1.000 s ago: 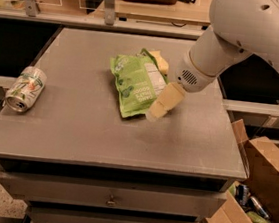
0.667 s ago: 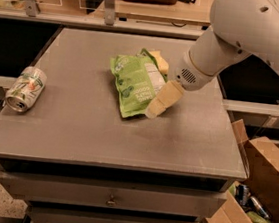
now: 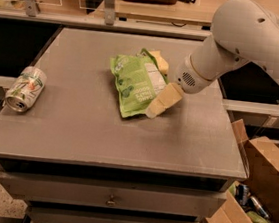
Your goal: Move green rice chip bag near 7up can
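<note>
There's the bag (image 3: pixel 135 85), light green and crinkly, lying flat just right of the middle of the table (image 3: pixel 77 126). A white label panel faces up on its right half, with white lettering below it. The bag runs from a narrow top edge at the back to a wider bottom edge toward the front.

Now the gripper (image 3: pixel 156 109): pale cream, angled down and to the left from the white arm (image 3: pixel 239 34), its tip right at the bag's lower right edge and low on the tabletop. It's touching the bag or as good as, and it's fully open, but the angle doesn't let me tell whether it has any hold of the bag.

Over on the far left, the can (image 3: pixel 26 89) lies on its side near the table's left edge, its shiny metal end pointing to the front, with silver-white and green sides and a red-orange spot. It's well apart from the bag, with bare grey tabletop between them.

A pale yellow sponge (image 3: pixel 159 60) peeks out from behind the bag's top right corner, touching it. Below the table, drawers (image 3: pixel 112 200). On the floor to the right, an open cardboard box (image 3: pixel 264 168) with small items inside.
</note>
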{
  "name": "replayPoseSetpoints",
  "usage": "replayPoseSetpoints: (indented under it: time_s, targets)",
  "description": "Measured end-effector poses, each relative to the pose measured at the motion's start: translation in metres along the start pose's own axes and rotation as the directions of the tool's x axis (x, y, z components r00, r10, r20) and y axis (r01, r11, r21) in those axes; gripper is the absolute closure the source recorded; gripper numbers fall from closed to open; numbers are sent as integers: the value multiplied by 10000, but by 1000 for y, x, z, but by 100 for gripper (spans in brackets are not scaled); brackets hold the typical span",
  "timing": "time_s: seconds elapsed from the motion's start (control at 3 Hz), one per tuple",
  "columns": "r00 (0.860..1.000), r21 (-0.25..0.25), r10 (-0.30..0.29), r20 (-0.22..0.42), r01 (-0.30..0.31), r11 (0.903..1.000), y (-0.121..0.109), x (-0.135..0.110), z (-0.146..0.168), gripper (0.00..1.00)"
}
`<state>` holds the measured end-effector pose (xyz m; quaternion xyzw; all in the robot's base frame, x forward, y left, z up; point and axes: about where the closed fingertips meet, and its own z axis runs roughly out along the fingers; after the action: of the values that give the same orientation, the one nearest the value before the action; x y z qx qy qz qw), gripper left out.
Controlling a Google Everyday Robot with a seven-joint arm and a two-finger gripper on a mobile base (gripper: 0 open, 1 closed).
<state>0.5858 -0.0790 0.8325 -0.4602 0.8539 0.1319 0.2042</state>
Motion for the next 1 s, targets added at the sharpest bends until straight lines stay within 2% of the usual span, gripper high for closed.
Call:
replayPoseSetpoints:
  time_s: [0.33, 0.67, 1.0]
  targets:
    - [9994, -268, 207, 268, -200, 9994, -4, 6, 9, 0]
    - [9983, -493, 271, 514, -245, 9985, -5, 9, 15, 17]
    - [9974, -798, 342, 640, -291, 9964, -3, 10, 20, 41]
